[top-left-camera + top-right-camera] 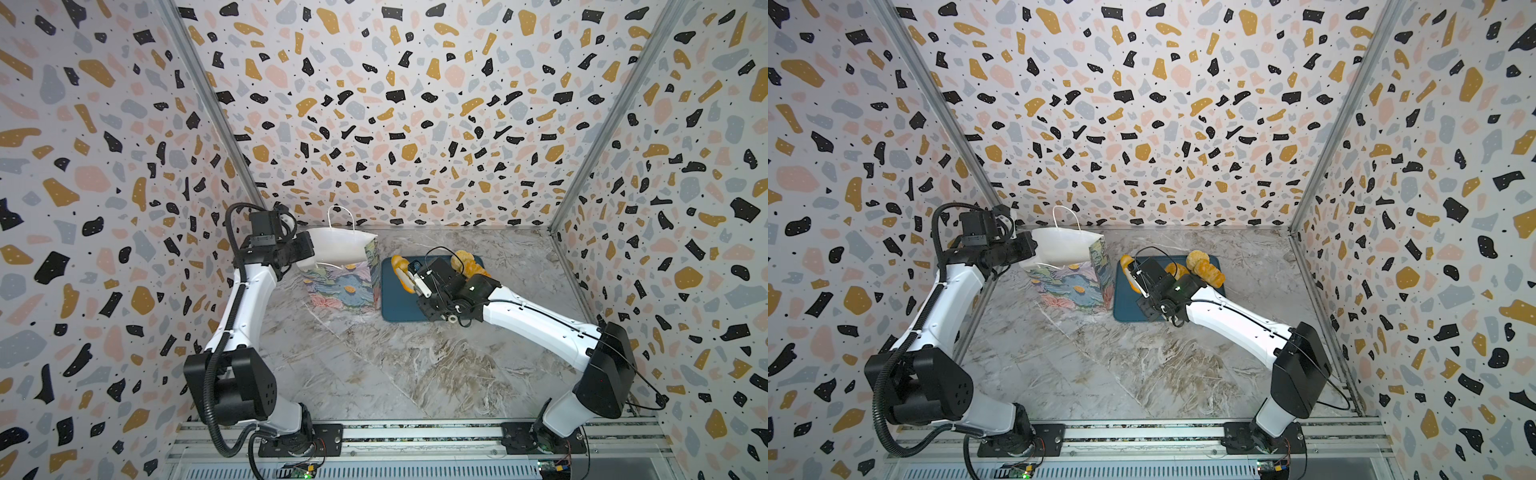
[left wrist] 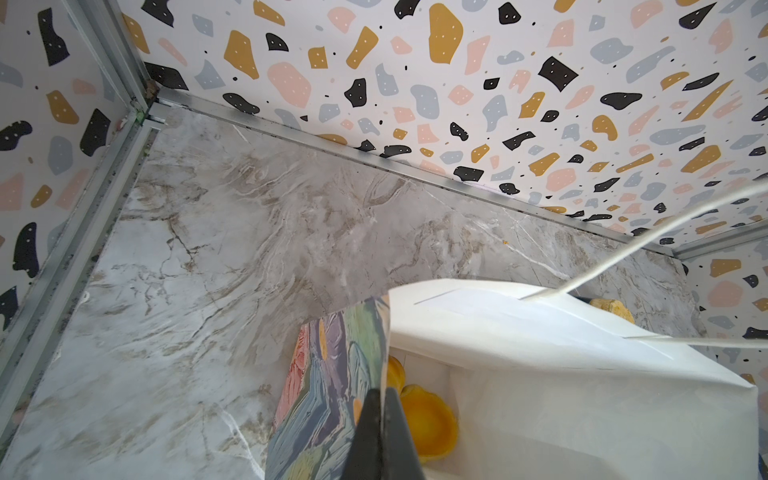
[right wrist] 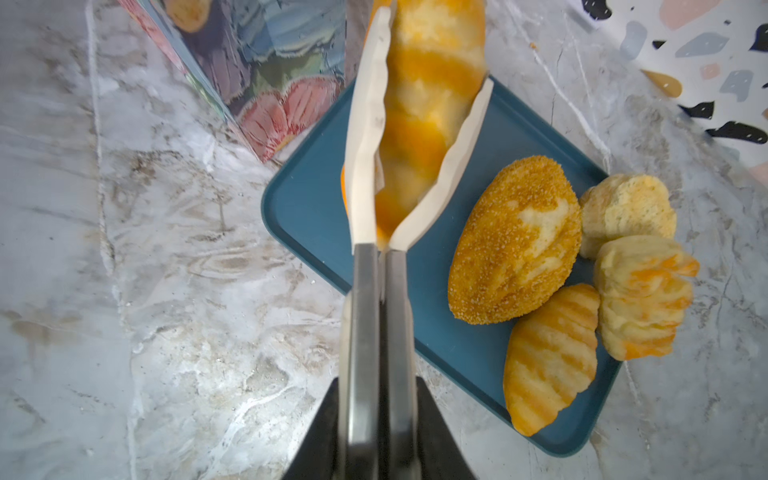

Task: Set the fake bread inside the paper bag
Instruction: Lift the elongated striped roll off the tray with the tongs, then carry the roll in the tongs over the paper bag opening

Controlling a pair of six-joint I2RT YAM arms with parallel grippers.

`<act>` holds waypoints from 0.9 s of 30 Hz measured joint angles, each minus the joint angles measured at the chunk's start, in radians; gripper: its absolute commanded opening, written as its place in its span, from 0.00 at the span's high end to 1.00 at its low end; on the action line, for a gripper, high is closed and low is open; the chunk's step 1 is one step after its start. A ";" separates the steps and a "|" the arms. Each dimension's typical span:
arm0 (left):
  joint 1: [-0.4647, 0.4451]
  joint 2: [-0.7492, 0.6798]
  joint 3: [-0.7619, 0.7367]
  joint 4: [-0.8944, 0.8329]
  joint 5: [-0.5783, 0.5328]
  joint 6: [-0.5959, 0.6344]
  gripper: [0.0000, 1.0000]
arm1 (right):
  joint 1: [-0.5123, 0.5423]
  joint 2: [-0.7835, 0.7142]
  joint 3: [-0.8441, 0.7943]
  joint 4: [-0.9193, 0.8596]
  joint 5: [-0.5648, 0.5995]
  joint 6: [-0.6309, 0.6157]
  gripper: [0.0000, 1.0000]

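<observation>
The right gripper [image 3: 378,436] squeezes tongs [image 3: 365,291] clamped lengthwise on a roll [image 3: 428,95] at the tray [image 3: 307,208] end beside the bag [image 1: 345,286], which the left gripper [image 2: 380,395] pinches at the rim; the roll may slip from the tips or snag that rim.

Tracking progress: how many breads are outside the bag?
5: long striped roll in right gripper; seeded loaf, small striped roll on tray; two pale buns at its edge. More may be hidden.

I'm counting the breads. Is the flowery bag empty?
Not empty. In the left wrist view, yellow bread lies inside the open paper bag; how many cannot be told.
</observation>
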 measured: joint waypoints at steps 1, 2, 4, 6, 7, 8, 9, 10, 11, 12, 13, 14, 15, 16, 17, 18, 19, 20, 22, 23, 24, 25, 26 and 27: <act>0.000 0.000 0.000 0.000 0.000 0.000 1.00 | 0.006 0.000 0.012 -0.003 0.005 0.001 0.77; 0.000 0.000 0.000 0.000 0.000 0.000 1.00 | 0.012 0.000 0.023 -0.006 0.011 0.003 0.76; 0.000 0.000 -0.001 0.002 0.000 0.000 1.00 | 0.022 0.000 0.044 -0.016 0.023 0.004 0.77; 0.000 0.000 -0.002 0.002 0.000 0.000 1.00 | 0.031 0.000 0.063 -0.023 0.031 0.005 0.77; 0.000 0.000 -0.002 0.002 0.000 0.000 1.00 | 0.035 0.000 0.073 -0.026 0.037 0.005 0.76; 0.000 0.000 -0.002 0.002 0.000 0.000 1.00 | 0.038 0.000 0.080 -0.031 0.042 0.005 0.77; 0.000 0.000 -0.002 0.002 0.000 0.000 1.00 | 0.042 0.000 0.090 -0.036 0.047 0.006 0.77; 0.000 0.000 -0.002 0.003 0.000 0.000 1.00 | 0.045 0.000 0.098 -0.040 0.050 0.007 0.77; 0.000 0.000 -0.002 0.002 0.000 0.000 1.00 | 0.048 0.000 0.106 -0.044 0.054 0.007 0.77; 0.000 0.000 -0.002 0.003 0.000 0.000 1.00 | 0.051 0.000 0.114 -0.045 0.058 0.007 0.77; 0.000 0.000 -0.002 0.003 0.000 0.000 1.00 | 0.055 0.000 0.124 -0.047 0.063 0.007 0.77; 0.000 0.000 -0.002 0.003 0.000 0.000 1.00 | 0.057 0.000 0.130 -0.047 0.066 0.007 0.77; 0.000 0.000 -0.002 0.003 0.000 0.000 1.00 | 0.060 0.000 0.140 -0.049 0.070 0.007 0.77; 0.000 0.000 -0.002 0.003 0.001 0.000 1.00 | 0.062 0.000 0.147 -0.051 0.072 0.007 0.77; 0.000 0.000 -0.002 0.003 0.001 0.000 1.00 | 0.064 0.000 0.155 -0.053 0.074 0.008 0.77; 0.000 0.000 -0.002 0.003 0.001 0.000 1.00 | 0.066 0.000 0.162 -0.054 0.076 0.008 0.77; 0.000 0.000 -0.002 0.003 0.002 0.000 1.00 | 0.068 0.000 0.169 -0.056 0.079 0.008 0.77; 0.000 0.000 -0.002 0.003 0.002 0.000 1.00 | 0.070 0.000 0.175 -0.057 0.080 0.008 0.77; 0.000 0.000 -0.002 0.003 0.002 0.000 1.00 | 0.073 0.000 0.190 -0.061 0.087 0.008 0.77; 0.000 0.000 -0.002 0.003 0.003 0.000 1.00 | 0.075 0.000 0.196 -0.061 0.090 0.007 0.77; 0.000 0.000 -0.002 0.003 0.003 0.000 1.00 | 0.076 0.000 0.204 -0.063 0.092 0.007 0.77; 0.000 0.000 -0.002 0.003 0.003 0.000 1.00 | 0.078 0.000 0.211 -0.064 0.094 0.007 0.77; 0.000 0.000 -0.002 0.003 0.003 0.000 1.00 | 0.079 0.000 0.219 -0.065 0.095 0.007 0.77; 0.000 0.000 -0.002 0.003 0.003 0.000 1.00 | 0.081 0.000 0.228 -0.066 0.095 0.007 0.77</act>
